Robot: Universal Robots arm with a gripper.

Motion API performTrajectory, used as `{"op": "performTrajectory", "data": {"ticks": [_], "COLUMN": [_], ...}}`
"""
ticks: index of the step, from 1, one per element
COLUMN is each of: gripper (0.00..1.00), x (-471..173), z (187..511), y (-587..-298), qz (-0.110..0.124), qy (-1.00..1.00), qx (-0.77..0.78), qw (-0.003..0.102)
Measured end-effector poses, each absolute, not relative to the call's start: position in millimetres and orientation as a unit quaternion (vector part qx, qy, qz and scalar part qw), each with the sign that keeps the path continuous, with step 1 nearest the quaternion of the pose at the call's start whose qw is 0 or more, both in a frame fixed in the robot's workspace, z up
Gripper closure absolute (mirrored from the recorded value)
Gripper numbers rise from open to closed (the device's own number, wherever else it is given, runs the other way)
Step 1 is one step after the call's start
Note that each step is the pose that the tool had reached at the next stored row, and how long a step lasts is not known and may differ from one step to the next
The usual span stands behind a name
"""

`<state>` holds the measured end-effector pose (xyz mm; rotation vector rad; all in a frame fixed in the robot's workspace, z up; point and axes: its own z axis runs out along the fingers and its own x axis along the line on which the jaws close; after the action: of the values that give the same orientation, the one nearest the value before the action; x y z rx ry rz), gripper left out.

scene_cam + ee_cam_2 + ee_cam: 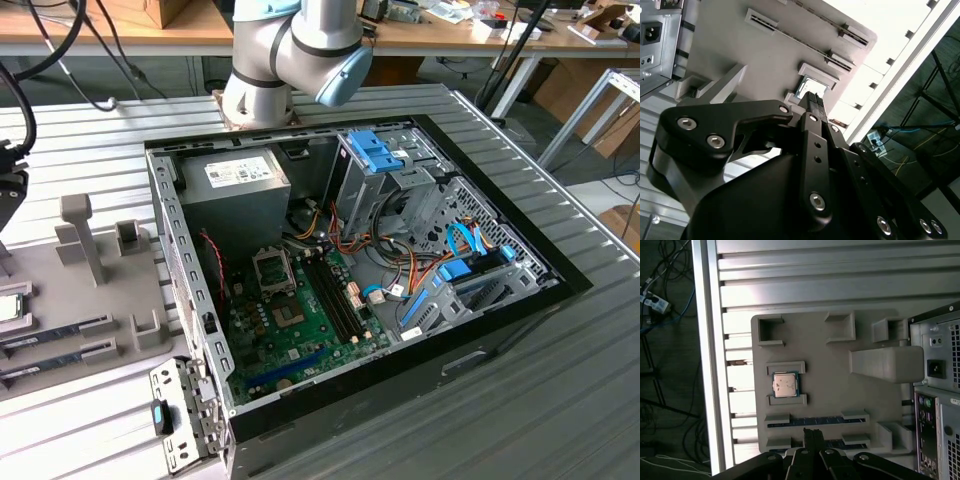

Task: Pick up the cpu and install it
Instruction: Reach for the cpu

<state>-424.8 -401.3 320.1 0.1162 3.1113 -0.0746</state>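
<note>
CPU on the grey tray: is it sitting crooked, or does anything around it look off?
Nothing stands out. The cpu lies flat and square between its two holder brackets on the grey tray, silvery top up. The gripper hangs over the tray with its fingers together, holding nothing and clear of the cpu.

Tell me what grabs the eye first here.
The open computer case takes the middle of the exterior view, its green board exposed and the arm at its far side. In the first wrist view, the silvery cpu sits in its slot on the grey holder tray beside the case. The gripper hangs over the tray, shut and empty, apart from the cpu.
</note>
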Motion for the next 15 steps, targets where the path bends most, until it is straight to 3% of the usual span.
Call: {"op": "performTrajectory", "data": {"ticks": [15], "gripper": [0.89], "x": [-425], "z": [302], "y": [-401], "qz": [-0.024], "qy": [0.999], "qx": [0.037], "qw": [0.014]}}
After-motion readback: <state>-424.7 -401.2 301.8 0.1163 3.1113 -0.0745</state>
